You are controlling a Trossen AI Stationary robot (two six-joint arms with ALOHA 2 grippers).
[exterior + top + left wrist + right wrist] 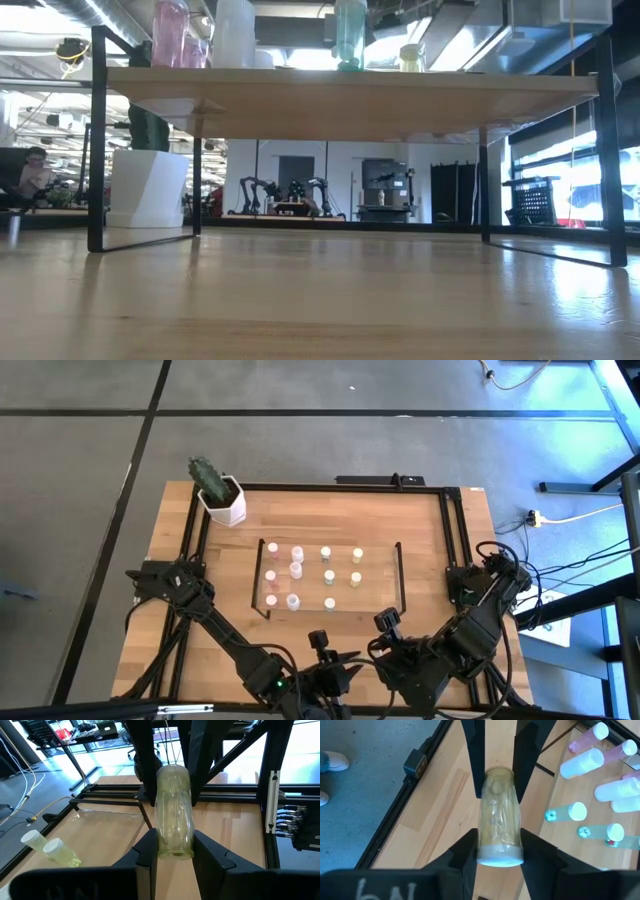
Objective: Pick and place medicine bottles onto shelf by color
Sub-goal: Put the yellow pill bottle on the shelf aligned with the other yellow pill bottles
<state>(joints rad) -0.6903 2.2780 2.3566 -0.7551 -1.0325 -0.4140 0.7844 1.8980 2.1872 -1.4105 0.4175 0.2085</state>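
Note:
The shelf (380, 588) stands mid-table on black end frames. About a dozen small bottles stand on its top: pink ones (271, 574) at the left, white ones (296, 570), green ones (327, 575) and yellow ones (356, 578) at the right. The low view shows the shelf (350, 95) from below. My left gripper (320, 640) is near the table's near edge, shut on a yellowish clear bottle (175, 810). My right gripper (386, 622) is by the shelf's near right corner, shut on the other end of the same yellowish bottle (500, 815). My left gripper (175, 840) pinches the yellowish bottle between its two fingers, at the bottle's end nearer the wrist (175, 847). The bottle lies along the fingers and sticks out past them, over the tabletop. My right gripper (500, 840) pinches the same yellowish bottle between its two fingers, at the pale end nearer the wrist (500, 852). The bottle lies along the fingers and sticks out past them, over the tabletop.
A white hexagonal pot with a cactus (222, 500) stands at the far left corner. A black frame (445, 540) runs along the table's edges. Bare wood lies left and right of the shelf. A person's shoe (332, 761) shows on the floor beyond the table.

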